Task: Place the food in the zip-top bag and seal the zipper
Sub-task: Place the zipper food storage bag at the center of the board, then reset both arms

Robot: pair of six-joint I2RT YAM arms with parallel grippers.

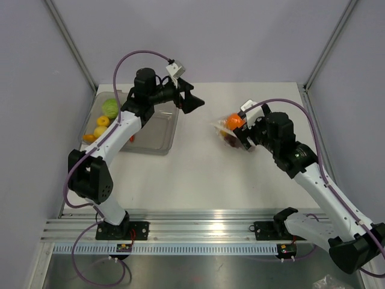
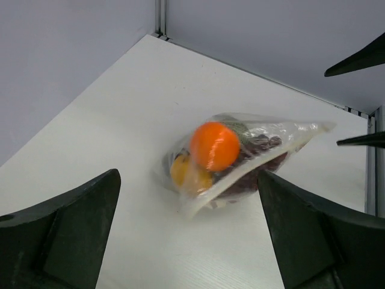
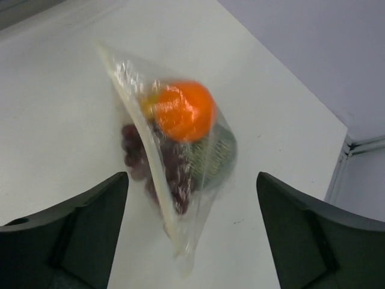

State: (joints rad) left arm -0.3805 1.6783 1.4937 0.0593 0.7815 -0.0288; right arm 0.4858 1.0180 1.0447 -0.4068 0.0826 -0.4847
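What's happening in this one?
The zip-top bag, holding an orange, grapes and a yellow piece, is falling towards the table between the left hand and right hand. Both are open and neither grips it. The grey tray holds green and yellow food. Whether the zipper is shut is unclear.

left arm stretched forward, left gripper [image 1: 194, 101] jaws wide apart | right arm bent inward, right gripper [image 1: 243, 137] jaws seemingly parted

Clear crinkly zip-top bag [image 1: 230, 133] is right of centre, w/ orange [image 1: 234, 121] & purple grapes [image 3: 174, 177] inside; whitish zipper [image 2: 252, 167] along mouth. Green piece [image 1: 110, 107], yellow pcs [image 1: 101, 124] far left.
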